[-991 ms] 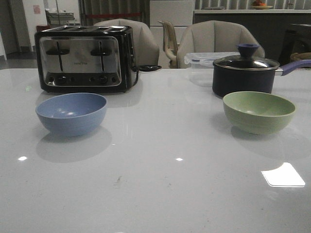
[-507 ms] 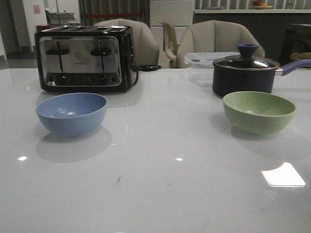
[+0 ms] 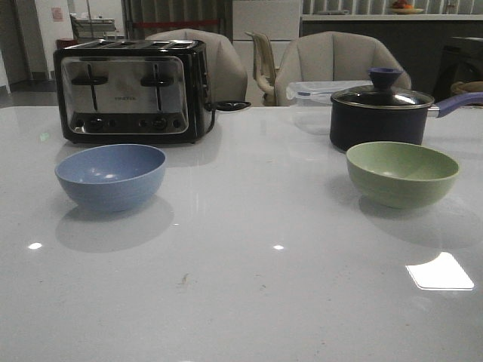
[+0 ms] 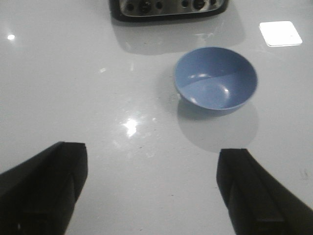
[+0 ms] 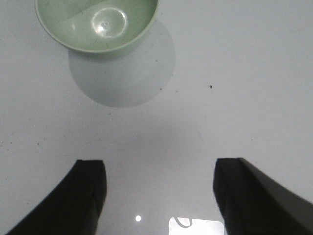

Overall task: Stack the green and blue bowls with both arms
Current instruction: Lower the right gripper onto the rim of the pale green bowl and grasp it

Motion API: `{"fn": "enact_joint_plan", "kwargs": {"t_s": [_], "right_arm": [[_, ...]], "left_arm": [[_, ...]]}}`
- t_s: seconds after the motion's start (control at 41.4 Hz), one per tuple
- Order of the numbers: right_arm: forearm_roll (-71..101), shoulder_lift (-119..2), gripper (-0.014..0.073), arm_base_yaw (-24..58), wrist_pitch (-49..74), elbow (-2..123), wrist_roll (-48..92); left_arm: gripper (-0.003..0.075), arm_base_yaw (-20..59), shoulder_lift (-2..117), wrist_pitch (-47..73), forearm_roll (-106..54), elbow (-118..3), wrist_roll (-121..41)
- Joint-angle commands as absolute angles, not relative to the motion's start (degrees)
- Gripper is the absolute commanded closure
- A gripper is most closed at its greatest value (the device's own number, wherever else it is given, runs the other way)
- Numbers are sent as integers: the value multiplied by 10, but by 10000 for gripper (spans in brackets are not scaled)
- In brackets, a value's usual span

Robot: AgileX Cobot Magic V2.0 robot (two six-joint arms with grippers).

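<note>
Glossy white table carries the blue bowl toward its left edge, green bowl toward its right, left gripper and right gripper both spread wide, empty.

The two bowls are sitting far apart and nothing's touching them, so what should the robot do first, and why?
Probably bring the open right gripper forward to the green bowl. Both bowls sit empty and apart on the table; the green bowl is equally untouched.
</note>
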State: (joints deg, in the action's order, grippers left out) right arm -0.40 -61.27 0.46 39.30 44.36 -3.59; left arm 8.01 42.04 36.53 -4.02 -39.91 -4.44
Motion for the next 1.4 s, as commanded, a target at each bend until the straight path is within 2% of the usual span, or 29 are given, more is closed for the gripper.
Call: {"fn": "enact_joint_plan", "kwargs": {"t_s": [0.0,0.242,0.387,0.604,0.87,0.942,1.184,1.377], "right_arm": [[-10,-650,24,6,356,497,-36],[27,-788,24,-27,372,614,-36],[73,-878,24,-47,408,684,-3],[155,-994,24,-52,430,776,86],[164,-1095,32,-52,432,853,94],[163,-1109,88,-52,434,864,99],[147,-1119,356,-52,427,865,99],[136,-1116,500,-52,433,865,99]], "left_arm": [[158,134,427,315,-54,-416,-56],[211,268,429,295,-54,-416,-61],[212,321,429,288,-54,-416,-61],[212,338,429,288,-54,-416,-61],[212,338,429,289,-54,-416,-61],[213,338,429,290,-54,-416,-61],[212,338,429,293,-54,-416,-61],[213,338,429,294,-55,-416,-61]]}}
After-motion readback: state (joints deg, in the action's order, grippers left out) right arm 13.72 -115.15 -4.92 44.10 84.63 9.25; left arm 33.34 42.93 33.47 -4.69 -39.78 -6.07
